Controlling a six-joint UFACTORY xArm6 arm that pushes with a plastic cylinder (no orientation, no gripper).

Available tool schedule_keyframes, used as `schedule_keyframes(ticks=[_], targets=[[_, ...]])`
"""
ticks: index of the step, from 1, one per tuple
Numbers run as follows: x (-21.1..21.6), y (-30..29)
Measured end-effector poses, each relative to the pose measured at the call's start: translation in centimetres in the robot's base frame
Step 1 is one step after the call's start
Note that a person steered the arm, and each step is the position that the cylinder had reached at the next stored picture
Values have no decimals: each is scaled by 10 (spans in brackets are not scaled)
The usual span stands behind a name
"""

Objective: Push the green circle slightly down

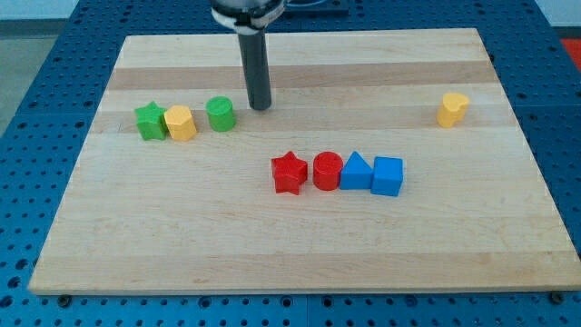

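The green circle stands on the wooden board at the upper left. My tip is just to the right of it, slightly higher in the view, with a small gap between them. The dark rod runs up from the tip to the view's top edge. To the left of the green circle sit a yellow hexagon-like block and a green star, touching each other.
A row of touching blocks lies near the board's middle: red star, red circle, blue triangle, blue cube. A yellow block stands at the upper right. Blue perforated table surrounds the board.
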State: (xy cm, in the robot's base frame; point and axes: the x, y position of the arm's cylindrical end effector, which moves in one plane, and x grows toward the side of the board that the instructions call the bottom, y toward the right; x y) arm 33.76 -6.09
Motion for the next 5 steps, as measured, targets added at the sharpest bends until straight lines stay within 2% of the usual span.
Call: schedule_keyframes(ticks=[1,2,5], targets=[[-15,-37],[-7,-73],[12,-75]])
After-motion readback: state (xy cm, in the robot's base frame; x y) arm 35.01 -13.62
